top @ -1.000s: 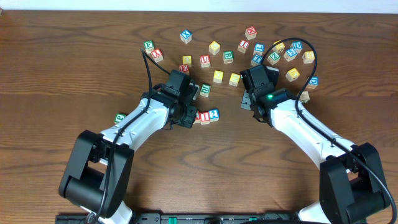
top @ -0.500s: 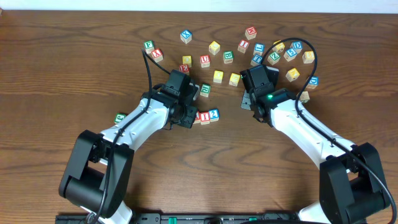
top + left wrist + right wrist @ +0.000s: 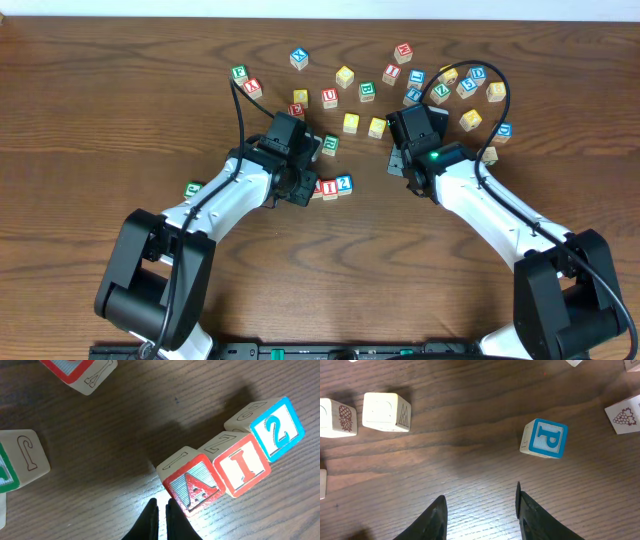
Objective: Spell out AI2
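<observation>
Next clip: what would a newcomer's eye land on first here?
Three touching cubes in a row read A, I, 2 near the middle of the table, with the shut left gripper right beside the A. Behind them loose cubes lie scattered, and the right gripper hangs open over bare wood near a blue P cube.

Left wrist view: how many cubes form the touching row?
3: red A nearest the left gripper, red I in the middle, blue 2 at the far end. None hidden.
</observation>
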You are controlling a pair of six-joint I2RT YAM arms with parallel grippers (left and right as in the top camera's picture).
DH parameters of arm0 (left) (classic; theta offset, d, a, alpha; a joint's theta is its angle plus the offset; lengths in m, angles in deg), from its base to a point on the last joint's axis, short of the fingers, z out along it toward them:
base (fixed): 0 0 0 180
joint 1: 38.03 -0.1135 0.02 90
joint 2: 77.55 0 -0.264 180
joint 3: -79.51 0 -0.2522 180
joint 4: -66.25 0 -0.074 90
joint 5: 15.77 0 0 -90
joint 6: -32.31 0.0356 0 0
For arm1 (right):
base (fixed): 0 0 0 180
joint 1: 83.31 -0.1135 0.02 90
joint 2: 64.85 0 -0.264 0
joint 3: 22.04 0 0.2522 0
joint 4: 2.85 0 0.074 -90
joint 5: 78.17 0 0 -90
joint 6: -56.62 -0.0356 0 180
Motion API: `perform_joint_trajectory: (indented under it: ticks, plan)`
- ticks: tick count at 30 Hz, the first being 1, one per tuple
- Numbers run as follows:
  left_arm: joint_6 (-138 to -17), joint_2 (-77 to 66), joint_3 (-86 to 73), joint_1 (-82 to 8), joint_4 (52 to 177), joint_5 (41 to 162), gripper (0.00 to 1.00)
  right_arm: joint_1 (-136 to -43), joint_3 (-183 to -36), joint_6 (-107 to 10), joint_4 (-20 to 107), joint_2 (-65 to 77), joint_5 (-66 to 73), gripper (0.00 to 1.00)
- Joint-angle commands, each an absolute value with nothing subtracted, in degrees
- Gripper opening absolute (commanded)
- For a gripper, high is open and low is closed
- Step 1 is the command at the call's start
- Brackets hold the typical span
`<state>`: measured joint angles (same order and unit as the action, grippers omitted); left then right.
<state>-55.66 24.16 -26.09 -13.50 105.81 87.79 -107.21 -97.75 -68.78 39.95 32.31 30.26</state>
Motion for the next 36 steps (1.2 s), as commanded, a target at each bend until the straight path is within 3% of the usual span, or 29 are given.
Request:
perform_joint_trajectory:
  ticks: [1, 36]
  plan:
    - [-54.22, 24.58, -26.68, -13.52, 105.79, 88.62, 0.08, -107.01, -97.27, -69.32, 39.79, 32.77, 30.74, 0.4]
    - [-53.48, 24.58, -26.65, -13.52, 105.37, 87.13, 0.08, -106.97, -97.27, -69.32, 39.38, 32.77, 30.77, 0.4]
